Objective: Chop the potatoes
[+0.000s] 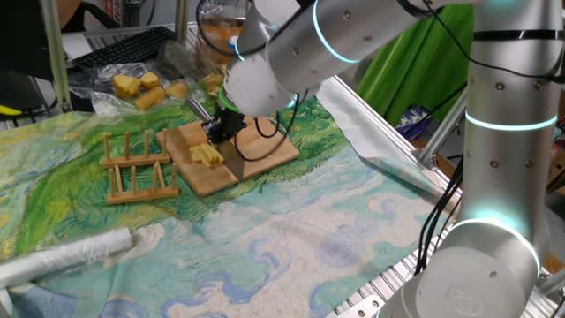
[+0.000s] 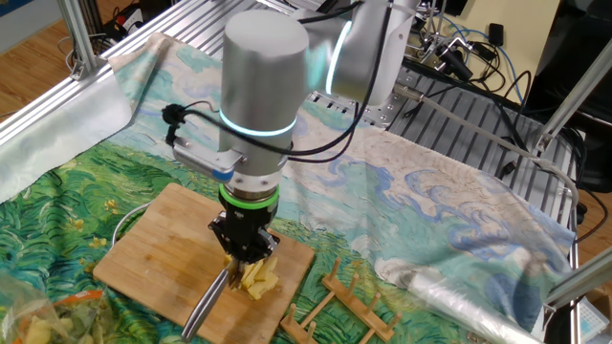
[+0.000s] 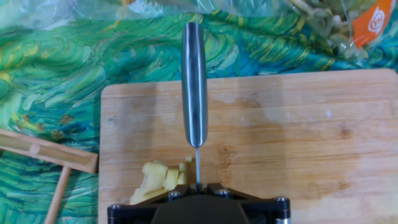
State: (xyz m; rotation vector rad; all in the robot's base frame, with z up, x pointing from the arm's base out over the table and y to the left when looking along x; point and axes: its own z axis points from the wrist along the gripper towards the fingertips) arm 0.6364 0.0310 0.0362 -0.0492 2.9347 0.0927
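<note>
The peeled pale-yellow potato pieces [image 3: 158, 180] lie in a small cluster near one corner of the rectangular light-wood cutting board [image 3: 298, 137], which rests on a green and blue swirl-patterned cloth [image 1: 291, 238]. The black two-finger gripper [image 2: 244, 250] stands directly over them with its fingers clamped tight on a steel knife [image 3: 194, 93], whose thin blade runs down to the board beside the pieces. The slices look light, wet and slippery, firm but easy to snap, and likely to slide or scatter under the blade; pressing straight down through the cluster's middle seems safest. An orange label [image 3: 373, 22] on a clear bag of scraps carries a round white logo, too small to read.
</note>
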